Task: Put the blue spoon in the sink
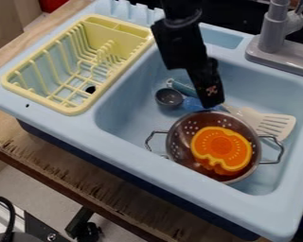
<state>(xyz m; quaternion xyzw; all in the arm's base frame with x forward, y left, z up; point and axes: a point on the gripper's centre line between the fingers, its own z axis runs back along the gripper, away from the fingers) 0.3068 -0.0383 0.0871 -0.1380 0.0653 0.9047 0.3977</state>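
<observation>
One light-blue toy sink (125, 137) takes up most of the scene, set on a worn wooden counter (84, 189). Across its left side sits a pale yellow dish rack (37, 101), slatted, with a divided trough at the far end. The black gripper (210, 103) hangs down from the far side over the basin, tilted toward the right; whether its claw is apart, together or clamped on something, I cannot tell. Near and right of it rests a metal colander (179, 153) with wire handles. A grey faucet (272, 40) stands at the far right corner. Beyond the colander, a cream slotted spatula (268, 121) lies with its blade to the right. Inside the colander is an orange toy piece (221, 146) with a yellow edge. The blue spoon (191, 104), partly hidden by the gripper, is in the basin, between the colander and a teal handle (181, 88). At its left end is its small dark grey bowl (169, 97).
</observation>
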